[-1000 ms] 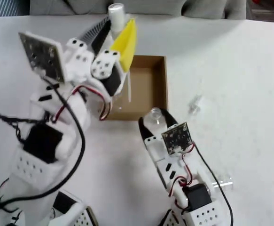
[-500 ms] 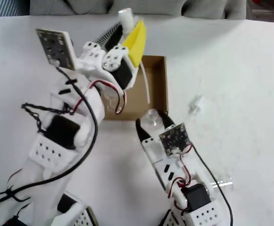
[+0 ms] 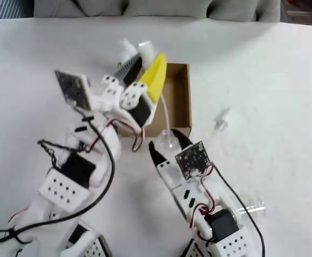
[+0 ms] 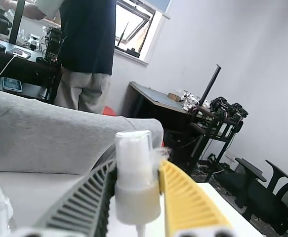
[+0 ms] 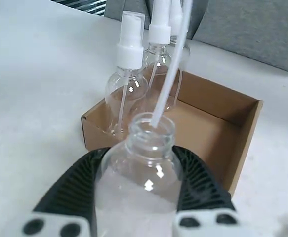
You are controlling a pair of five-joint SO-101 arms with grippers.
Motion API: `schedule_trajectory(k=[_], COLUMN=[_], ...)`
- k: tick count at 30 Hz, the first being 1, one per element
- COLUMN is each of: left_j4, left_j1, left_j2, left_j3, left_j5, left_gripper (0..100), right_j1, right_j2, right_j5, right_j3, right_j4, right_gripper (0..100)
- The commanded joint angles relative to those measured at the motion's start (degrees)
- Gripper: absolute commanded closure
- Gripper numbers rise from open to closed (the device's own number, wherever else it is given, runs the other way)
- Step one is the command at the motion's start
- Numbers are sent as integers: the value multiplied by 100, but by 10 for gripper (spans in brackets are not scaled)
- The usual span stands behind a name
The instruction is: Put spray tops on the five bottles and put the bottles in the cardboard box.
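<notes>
- first, from the high view: find the left gripper (image 3: pixel 145 60) clamped on a spray top (image 3: pixel 146 49) at 11 o'clock of the cardboard box (image 3: pixel 184 88), with its thin dip tube (image 3: pixel 165 110) slanting down toward 6 o'clock.
- find the right gripper (image 3: pixel 168 144) closed round the open bottle (image 3: pixel 166 137), just outside the box wall at 6 o'clock, right where the tube ends.
- judging by that slant, bring the top toward 6 o'clock until it stands straight over the neck, and only then lower it; pressing down on a tilt would likely bend the tube against the bottle wall.
- next, from the left wrist view: see the top pinched upright by its lower body between the grey ribbed jaw and the yellow jaw. looks secure enough for seating and twisting, so squeeze no harder.
- last, from the right wrist view: see the tube end at or just inside the bottle mouth, and the black jaws hugging the bottle below its shoulders.
- hold that bottle upright and steady while feeding the tube down, then turn the collar onto the thread.
- mind the capped bottles (image 5: pixel 126 89) standing along the box's left side, just beside the tube's line; steer clear of knocking them.
</notes>
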State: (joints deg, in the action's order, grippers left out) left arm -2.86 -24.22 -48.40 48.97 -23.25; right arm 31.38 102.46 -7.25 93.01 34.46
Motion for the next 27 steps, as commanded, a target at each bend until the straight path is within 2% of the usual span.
schedule_trajectory(k=[1, 11, 20, 27], left_j4=[343, 352, 475, 598], left_j1=[-31, -84, -22, 48], left_j2=[-664, -1015, -971, -963], left_j3=[413, 1029, 448, 448], left_j5=[-35, -44, -35, -26], left_gripper=[980, 980, 980, 980], right_j1=[31, 31, 57, 66], right_j2=[57, 57, 57, 57], right_j5=[53, 53, 53, 53], right_j3=[9, 9, 18, 18], right_j4=[-13, 13, 13, 13], right_gripper=[983, 983, 983, 983])
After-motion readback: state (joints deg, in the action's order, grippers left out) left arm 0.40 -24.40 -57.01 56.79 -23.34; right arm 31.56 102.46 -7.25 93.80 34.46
